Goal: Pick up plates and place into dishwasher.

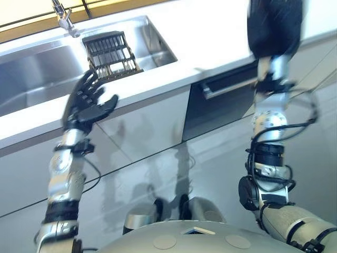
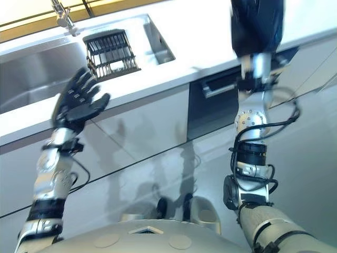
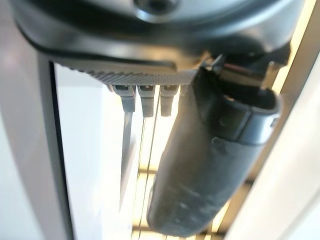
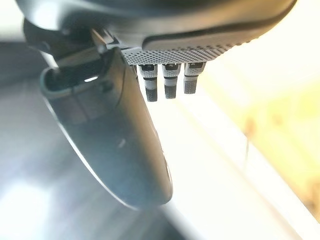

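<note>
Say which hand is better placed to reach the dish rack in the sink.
Left. The left hand is open at the counter edge just in front of the dish rack; the right hand is over the counter, further right.

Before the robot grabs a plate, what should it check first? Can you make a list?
1. Left hand free: ok, fingers spread, holding nothing.
2. Right hand free: ok, fingers straight in its wrist view.
3. Plate found: not ok, none seen on the countertop or in the sink.
4. Dish rack contents: no plates in it.
5. Dishwasher door open: not ok, the dark panel under the counter looks closed.
</note>
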{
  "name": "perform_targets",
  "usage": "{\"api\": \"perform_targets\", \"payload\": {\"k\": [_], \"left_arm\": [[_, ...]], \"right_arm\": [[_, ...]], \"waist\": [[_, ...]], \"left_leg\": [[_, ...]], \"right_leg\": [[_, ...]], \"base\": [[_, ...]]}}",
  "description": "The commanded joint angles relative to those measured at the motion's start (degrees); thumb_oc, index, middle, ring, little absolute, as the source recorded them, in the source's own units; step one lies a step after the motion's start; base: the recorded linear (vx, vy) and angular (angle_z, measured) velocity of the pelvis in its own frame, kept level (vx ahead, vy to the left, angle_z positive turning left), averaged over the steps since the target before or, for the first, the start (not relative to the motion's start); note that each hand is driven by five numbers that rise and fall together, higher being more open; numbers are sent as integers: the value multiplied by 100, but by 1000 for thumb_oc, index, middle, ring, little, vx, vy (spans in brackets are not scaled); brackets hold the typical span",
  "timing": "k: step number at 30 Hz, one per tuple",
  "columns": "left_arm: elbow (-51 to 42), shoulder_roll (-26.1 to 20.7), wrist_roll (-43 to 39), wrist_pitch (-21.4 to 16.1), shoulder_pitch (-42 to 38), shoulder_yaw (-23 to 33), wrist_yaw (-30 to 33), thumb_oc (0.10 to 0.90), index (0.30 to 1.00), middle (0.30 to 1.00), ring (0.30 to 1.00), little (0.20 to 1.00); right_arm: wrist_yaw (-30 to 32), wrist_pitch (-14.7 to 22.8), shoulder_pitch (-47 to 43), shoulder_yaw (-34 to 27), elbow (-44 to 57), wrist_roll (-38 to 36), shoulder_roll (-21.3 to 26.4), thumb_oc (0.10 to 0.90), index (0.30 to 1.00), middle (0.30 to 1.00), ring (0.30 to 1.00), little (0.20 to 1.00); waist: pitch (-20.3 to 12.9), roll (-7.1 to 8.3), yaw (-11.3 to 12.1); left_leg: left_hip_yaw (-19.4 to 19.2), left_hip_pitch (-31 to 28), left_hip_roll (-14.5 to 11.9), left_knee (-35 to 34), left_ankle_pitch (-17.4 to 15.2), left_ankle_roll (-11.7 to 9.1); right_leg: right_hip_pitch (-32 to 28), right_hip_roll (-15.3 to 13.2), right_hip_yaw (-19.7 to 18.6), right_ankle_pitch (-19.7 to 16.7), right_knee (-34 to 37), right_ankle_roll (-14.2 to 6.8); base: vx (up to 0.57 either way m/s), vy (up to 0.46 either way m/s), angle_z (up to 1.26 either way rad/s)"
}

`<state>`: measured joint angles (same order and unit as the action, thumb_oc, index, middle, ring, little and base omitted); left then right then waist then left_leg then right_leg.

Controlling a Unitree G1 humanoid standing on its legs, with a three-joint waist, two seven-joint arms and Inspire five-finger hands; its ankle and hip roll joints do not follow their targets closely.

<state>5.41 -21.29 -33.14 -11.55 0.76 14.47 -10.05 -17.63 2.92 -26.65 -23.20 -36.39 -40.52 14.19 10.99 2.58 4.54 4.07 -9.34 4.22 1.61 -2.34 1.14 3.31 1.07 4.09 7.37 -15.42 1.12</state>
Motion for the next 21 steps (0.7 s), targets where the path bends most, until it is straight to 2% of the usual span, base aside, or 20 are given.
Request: {"api": "perform_targets", "payload": {"k": [1,2,3,5,7,8,9,11,13,21], "left_arm": [[-9,-166,106,-446,-121,485,213,800,900,900,900,900],[28,-195,114,-451,-156,546,206,800,900,900,900,900],[118,-179,155,-486,-212,622,154,800,900,900,900,900],[268,-64,265,-596,-318,706,74,800,900,900,900,900],[279,-2,334,-577,-408,719,50,800,900,900,900,900],[171,116,485,-504,-478,700,144,800,900,900,900,900],[118,163,558,-436,-540,694,201,800,900,900,900,900],[101,285,687,-319,-670,714,317,800,900,900,900,900],[116,304,648,-223,-680,748,362,800,900,900,900,900],[527,334,610,-319,-732,650,587,800,900,900,900,900]], "right_arm": [[313,1092,2813,722,-2105,2309,472,800,900,900,900,900],[372,1154,3045,914,-2523,2931,557,800,900,900,900,900],[455,1198,3260,1169,-2908,3057,558,800,900,900,900,900],[422,1085,3388,1401,-3442,3898,425,800,900,900,900,900],[748,944,3376,1520,-3674,3961,327,800,900,900,900,900],[937,683,3364,1610,-3699,3958,296,800,900,900,900,900],[919,637,3367,1495,-3853,3989,298,800,900,900,900,900],[1077,605,3304,1332,-4150,3888,354,800,900,900,900,900],[1030,611,3271,1293,-4112,4131,367,800,900,900,900,900],[772,825,3027,1904,-3851,4850,285,800,900,900,900,900]], "waist": [[-282,-232,-246],[-287,-240,-294],[-281,-235,-337],[-254,-211,-402],[-243,-191,-402],[-230,-199,-415],[-227,-215,-423],[-252,-257,-444],[-274,-284,-465],[-440,-315,-470]], "left_leg": [[-427,333,291,301,-389,260],[-436,293,269,232,-410,260],[-464,284,263,177,-388,255],[-503,272,274,135,-392,274],[-530,334,299,154,-350,275],[-530,350,298,171,-355,289],[-541,365,300,164,-346,304],[-560,362,313,151,-359,327],[-588,351,316,139,-370,343],[-716,267,327,67,-430,357]], "right_leg": [[-656,-116,202,-810,1575,-366],[-675,-84,177,-777,1609,-377],[-680,-65,154,-779,1645,-382],[-685,-37,122,-777,1697,-377],[-629,-49,99,-797,1675,-372],[-608,-53,93,-795,1655,-373],[-608,-55,118,-791,1658,-365],[-617,-59,101,-788,1678,-369],[-608,-73,89,-800,1692,-377],[-673,-119,111,-776,1779,-426]], "base": [[-130,7,42],[-144,5,21],[-109,10,0],[-133,10,-46],[-138,11,-76],[-142,20,-81],[-103,48,-89],[-101,59,-39],[-80,59,7],[-53,49,0]]}}
